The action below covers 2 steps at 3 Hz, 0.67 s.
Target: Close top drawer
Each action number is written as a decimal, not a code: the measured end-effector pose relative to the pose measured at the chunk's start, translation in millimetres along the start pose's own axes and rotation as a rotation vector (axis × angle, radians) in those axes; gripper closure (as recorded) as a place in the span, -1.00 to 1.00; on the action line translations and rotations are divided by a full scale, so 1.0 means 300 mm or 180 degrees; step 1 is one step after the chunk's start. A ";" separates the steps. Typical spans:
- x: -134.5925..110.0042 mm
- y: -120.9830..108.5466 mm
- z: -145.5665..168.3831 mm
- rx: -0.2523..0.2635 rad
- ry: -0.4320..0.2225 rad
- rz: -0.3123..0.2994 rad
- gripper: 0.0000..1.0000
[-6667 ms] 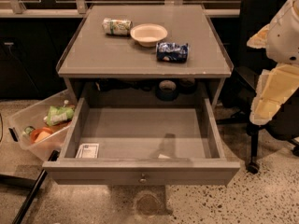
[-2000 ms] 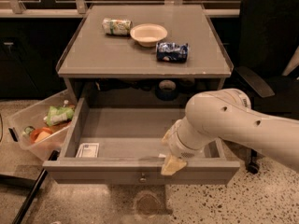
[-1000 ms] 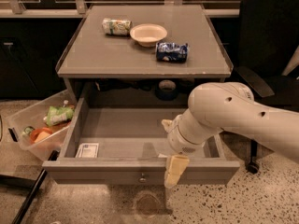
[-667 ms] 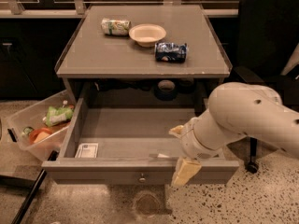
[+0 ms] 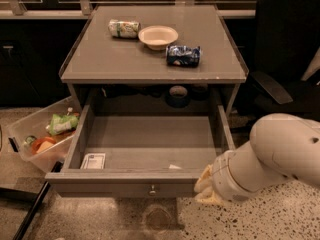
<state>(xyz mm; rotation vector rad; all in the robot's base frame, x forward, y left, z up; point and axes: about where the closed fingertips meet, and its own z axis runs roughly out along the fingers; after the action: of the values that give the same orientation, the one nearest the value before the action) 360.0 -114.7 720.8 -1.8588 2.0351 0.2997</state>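
The top drawer (image 5: 150, 144) stands pulled far out of the grey cabinet. Its flat grey front (image 5: 120, 186) faces me with a small round metal knob (image 5: 152, 189) at its centre. A small white card (image 5: 93, 160) lies in the drawer's front left corner. My gripper (image 5: 204, 189) is at the right end of the drawer front, low and close to it. The thick white arm (image 5: 280, 154) comes in from the right and covers most of the gripper.
The cabinet top (image 5: 155, 44) carries a green can (image 5: 124, 28), a white bowl (image 5: 158, 36) and a blue bag (image 5: 183, 55). A clear bin (image 5: 42, 136) with packets sits on the floor at left. A black chair (image 5: 287, 59) stands at right.
My arm has swung in from the right, passed over the drawer, and dropped down and rightward to the right end of the drawer front. The drawer has not moved.
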 end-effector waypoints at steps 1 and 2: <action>0.032 0.079 0.129 -0.0130 0.0122 0.0061 0.77; 0.044 0.092 0.141 -0.0134 0.0142 0.0104 1.00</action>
<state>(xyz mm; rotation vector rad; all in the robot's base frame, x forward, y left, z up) 337.1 -106.9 674.5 -1.8746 2.1060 0.3150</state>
